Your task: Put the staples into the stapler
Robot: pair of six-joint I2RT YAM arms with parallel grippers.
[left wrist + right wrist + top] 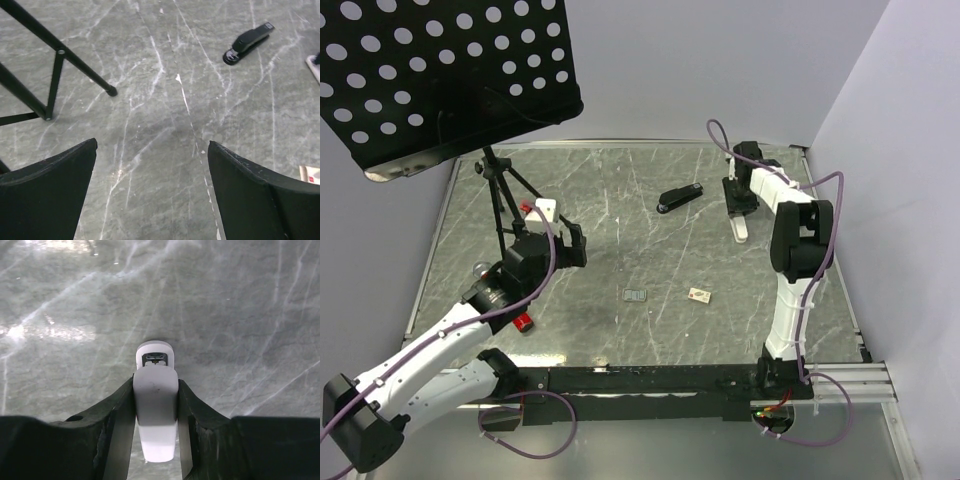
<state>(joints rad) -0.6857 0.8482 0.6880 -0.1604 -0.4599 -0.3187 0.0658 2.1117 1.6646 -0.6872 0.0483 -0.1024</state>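
Observation:
A white stapler (740, 228) lies on the marble table at the back right. My right gripper (738, 200) is shut on it; in the right wrist view both fingers press the stapler's (155, 405) sides. A black stapler (679, 198) lies at the back centre and shows in the left wrist view (247, 42). The small pale staples box (699, 295) with red-brown print and a greyish see-through rectangle (635, 296) lie mid-table. The box's corner shows at the left wrist view's right edge (311, 174). My left gripper (570, 247) is open and empty, above the table on the left.
A black tripod (500, 195) carrying a perforated black board (450, 70) stands at the back left, close to my left arm; its legs show in the left wrist view (60, 55). White walls close the back and right sides.

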